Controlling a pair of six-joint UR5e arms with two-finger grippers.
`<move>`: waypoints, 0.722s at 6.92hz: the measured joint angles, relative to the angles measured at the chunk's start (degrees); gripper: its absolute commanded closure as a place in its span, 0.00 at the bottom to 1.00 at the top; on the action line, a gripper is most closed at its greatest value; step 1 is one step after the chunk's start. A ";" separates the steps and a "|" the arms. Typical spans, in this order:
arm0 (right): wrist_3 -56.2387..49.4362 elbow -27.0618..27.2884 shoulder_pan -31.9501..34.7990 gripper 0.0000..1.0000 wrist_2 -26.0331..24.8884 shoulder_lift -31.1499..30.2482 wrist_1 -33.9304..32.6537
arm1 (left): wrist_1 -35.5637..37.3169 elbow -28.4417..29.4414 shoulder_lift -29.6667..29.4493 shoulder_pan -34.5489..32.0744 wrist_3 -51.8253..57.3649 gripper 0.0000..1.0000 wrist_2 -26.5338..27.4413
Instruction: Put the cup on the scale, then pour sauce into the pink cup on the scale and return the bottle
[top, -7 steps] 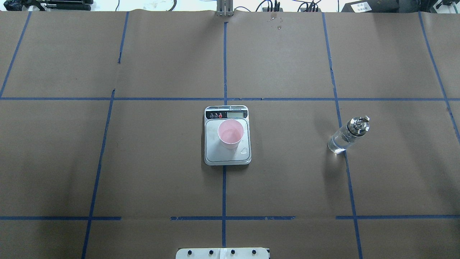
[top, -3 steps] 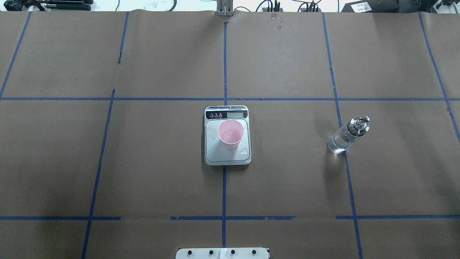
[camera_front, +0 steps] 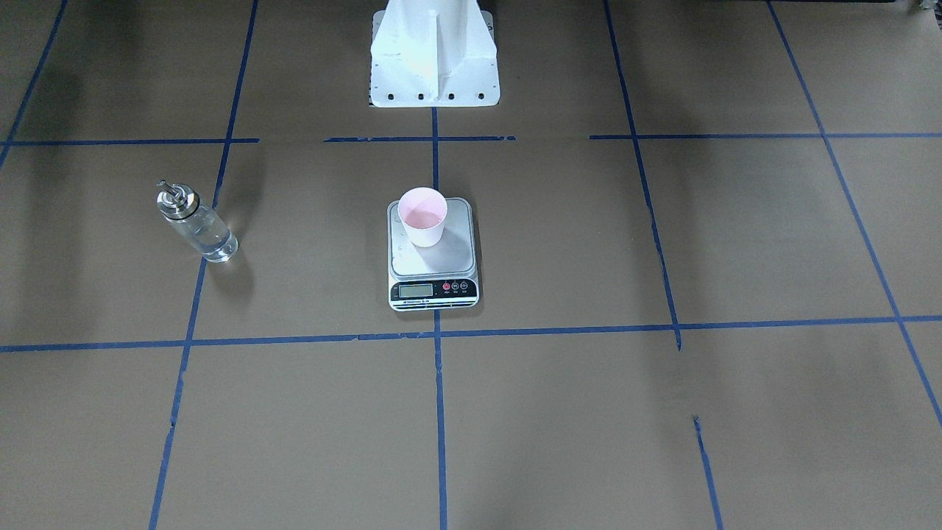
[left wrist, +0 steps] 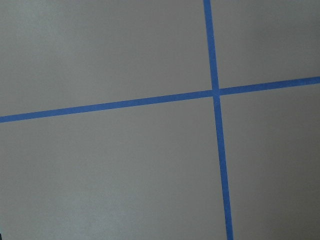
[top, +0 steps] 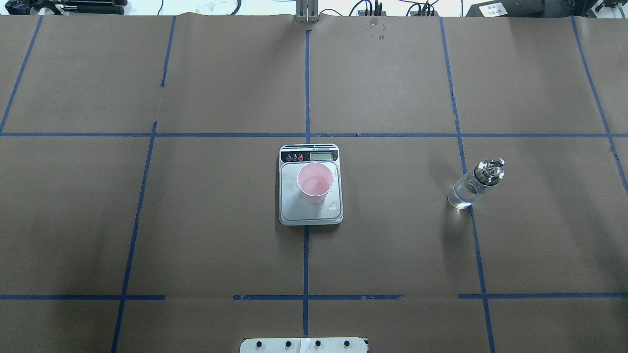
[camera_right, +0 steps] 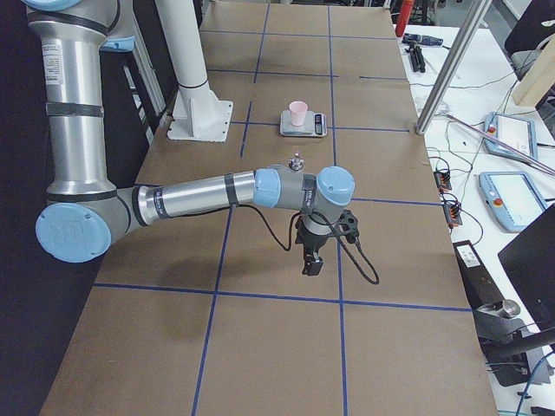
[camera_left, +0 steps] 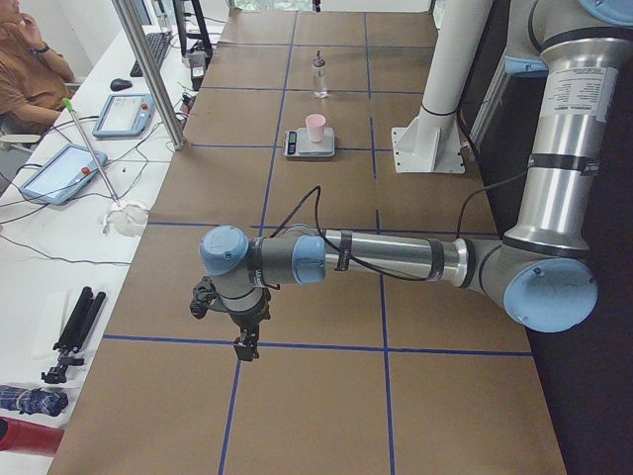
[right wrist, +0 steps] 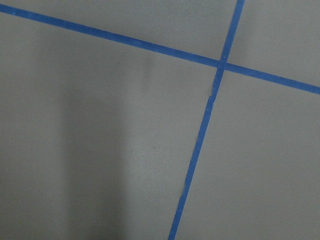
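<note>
You see cup [top: 314,182] upright on scale [top: 294,213] platform, so the weight registers. Bottle [top: 473,185] upright, well apart on robot's right, likely returned. Left gripper [camera_left: 244,341] and right gripper [camera_right: 310,264] hang over table ends, clear of both. Finger opening: cannot tell.

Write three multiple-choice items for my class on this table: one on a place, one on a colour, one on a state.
1. Where is the cup? A on the scale; B on the bare paper; C on the floor.
2. What colour are the tape lines? A red; B blue; C yellow.
3. How is the bottle? A lying flat; B upright, unheld; C tilted over the cup.
Answers: 1 A, it sits on the steel platform; 2 B, every view shows blue; 3 B, it stands alone.
</note>
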 measured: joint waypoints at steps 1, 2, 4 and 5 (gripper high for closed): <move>-0.04 0.00 0.01 0.00 0.06 -0.04 0.04 | -1.03 0.00 -0.28 0.00 -0.05 0.00 -0.06; -0.06 0.00 0.05 0.00 0.15 -0.09 0.06 | -1.48 -0.02 -0.47 0.00 -0.08 0.00 -0.12; -0.07 0.05 0.03 0.00 0.42 -0.14 0.07 | -1.71 0.03 -0.78 0.29 0.13 0.00 0.10; -0.07 0.06 0.03 0.00 0.49 -0.16 0.07 | -1.67 -0.25 -0.96 0.43 0.17 0.00 0.23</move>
